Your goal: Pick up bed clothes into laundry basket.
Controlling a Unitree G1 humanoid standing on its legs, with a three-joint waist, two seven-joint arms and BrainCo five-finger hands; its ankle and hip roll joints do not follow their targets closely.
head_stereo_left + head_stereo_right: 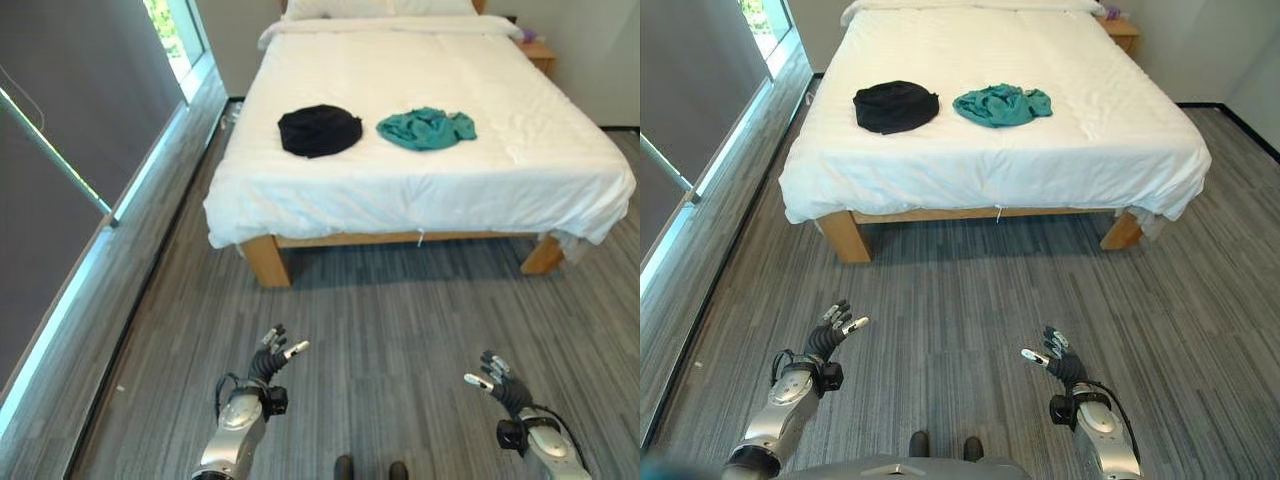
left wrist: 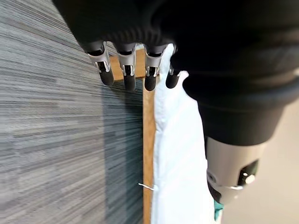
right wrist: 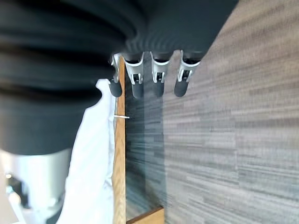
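A black garment [image 1: 319, 130] lies crumpled on the white bed [image 1: 420, 180], near its left side. Beside it to the right lies a teal garment [image 1: 428, 128]. Both rest flat on the duvet, apart from each other. My left hand [image 1: 270, 362] hangs low over the grey floor, well short of the bed, its fingers [image 2: 127, 74] relaxed and holding nothing. My right hand [image 1: 499, 378] is at the lower right, likewise open and empty, its fingers [image 3: 158, 77] straight in the right wrist view.
The bed stands on wooden legs [image 1: 266, 260] with the duvet hanging over its edges. A dark blind and window [image 1: 90, 150] run along the left wall. A small wooden nightstand [image 1: 540, 55] stands at the bed's far right. Grey plank floor [image 1: 400, 330] lies between me and the bed.
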